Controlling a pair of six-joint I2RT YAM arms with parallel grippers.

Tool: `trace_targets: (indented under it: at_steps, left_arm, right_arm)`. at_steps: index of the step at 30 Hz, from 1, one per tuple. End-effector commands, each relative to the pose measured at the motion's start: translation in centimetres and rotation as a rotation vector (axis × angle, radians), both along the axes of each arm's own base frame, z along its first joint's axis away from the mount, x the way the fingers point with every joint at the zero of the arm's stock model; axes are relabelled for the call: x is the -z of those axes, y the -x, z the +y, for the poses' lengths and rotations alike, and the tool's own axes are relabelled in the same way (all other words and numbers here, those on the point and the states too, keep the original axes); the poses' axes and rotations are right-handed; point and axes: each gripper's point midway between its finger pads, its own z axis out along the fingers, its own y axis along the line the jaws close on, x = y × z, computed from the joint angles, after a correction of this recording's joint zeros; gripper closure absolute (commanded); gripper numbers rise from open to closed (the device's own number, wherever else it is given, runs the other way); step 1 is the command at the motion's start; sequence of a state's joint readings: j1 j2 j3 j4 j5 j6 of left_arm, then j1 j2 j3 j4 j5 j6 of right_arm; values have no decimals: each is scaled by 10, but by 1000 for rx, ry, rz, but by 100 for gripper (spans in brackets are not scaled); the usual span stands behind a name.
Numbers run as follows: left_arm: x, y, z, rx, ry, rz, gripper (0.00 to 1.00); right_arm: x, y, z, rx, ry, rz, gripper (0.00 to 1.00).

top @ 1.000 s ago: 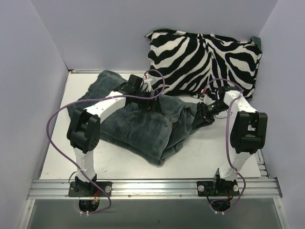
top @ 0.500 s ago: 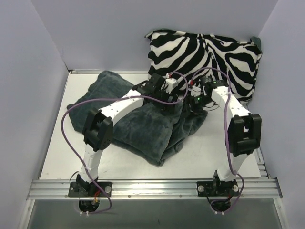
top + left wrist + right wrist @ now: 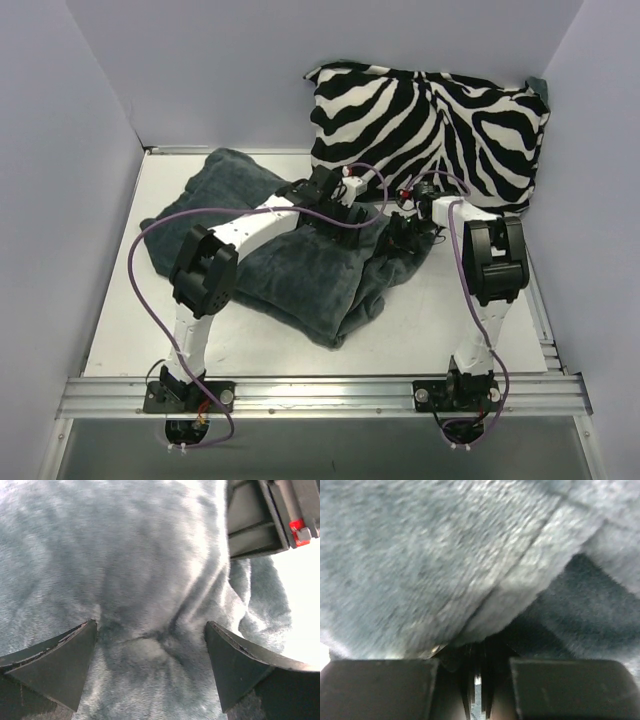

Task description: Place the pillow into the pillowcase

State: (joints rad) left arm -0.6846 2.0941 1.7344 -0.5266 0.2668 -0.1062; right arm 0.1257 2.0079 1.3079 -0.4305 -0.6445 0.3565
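Lavender walls (image 3: 200,70) enclosed a white table (image 3: 265,350). Zebra cushion (image 3: 430,120) leaned on the back wall. Pillowcase (image 3: 290,270) lay crumpled in front of the cushion, grey-teal plush face up, bulging at its middle.

Left gripper (image 3: 150,627): jaws spread wide, tips set down on the plush near the pillowcase's cushion-side edge, a puckered crease between them.

Right gripper (image 3: 475,667): fingers pressed together, just beside the left gripper at the pillowcase's end nearest the cushion. A folded hem of plush ran down to the closed tips. Could not tell whether cloth was caught between them.
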Motion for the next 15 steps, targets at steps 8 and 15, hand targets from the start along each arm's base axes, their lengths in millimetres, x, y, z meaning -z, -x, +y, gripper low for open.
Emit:
trace_targets:
  at_steps: [8,15]
  left_arm:
    - [-16,18,-52,133,-12,-147,2]
    - [51,-31,-22,-82,-93,-18,56]
  right_arm:
    - [-69,-5,-6,65,-248,-95,100]
    - [-117,6,-3,61,-458,-130,100]
